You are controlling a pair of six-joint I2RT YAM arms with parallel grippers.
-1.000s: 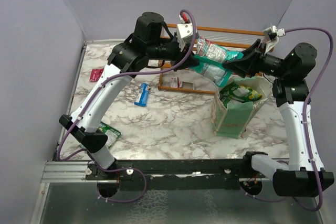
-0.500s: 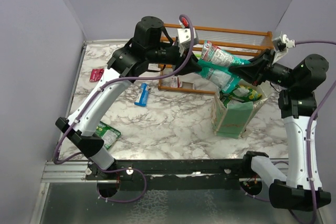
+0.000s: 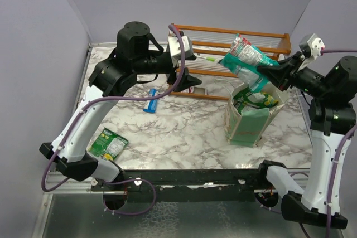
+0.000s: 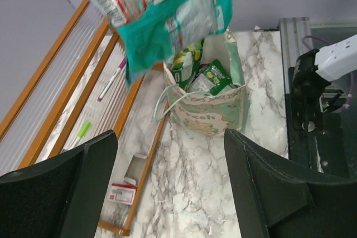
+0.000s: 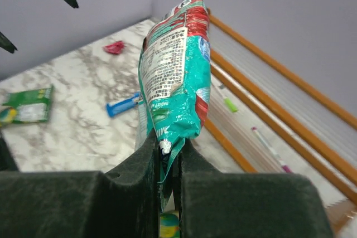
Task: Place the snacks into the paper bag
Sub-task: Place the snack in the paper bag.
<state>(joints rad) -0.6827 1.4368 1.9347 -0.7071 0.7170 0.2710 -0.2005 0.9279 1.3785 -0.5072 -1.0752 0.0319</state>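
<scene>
My right gripper [image 3: 277,71] [image 5: 166,143] is shut on the bottom edge of a teal snack packet [image 3: 248,62] [image 5: 175,76], which it holds in the air just above and behind the paper bag [image 3: 248,121] [image 4: 215,112]. The pale-green bag stands upright with green-and-yellow packets [image 3: 254,100] [image 4: 203,76] inside. My left gripper [image 3: 189,74] [image 4: 167,135] is open and empty over the rack's front rail. On the table lie a blue bar [image 3: 150,100] [image 5: 124,105], a green-and-yellow packet [image 3: 109,143] [image 5: 27,106] and a red-pink packet [image 5: 114,47].
A brown wooden slatted rack [image 3: 234,34] [image 4: 67,65] stands at the back, holding a green pen [image 3: 207,59] [image 4: 83,129], a purple marker [image 4: 111,79] and a small white-and-red box [image 4: 122,193]. Purple walls close in the left, back and right sides.
The left gripper opened, let go of the teal packet and drew back to the left. The right gripper shut on the packet and carried it right, over the bag.
</scene>
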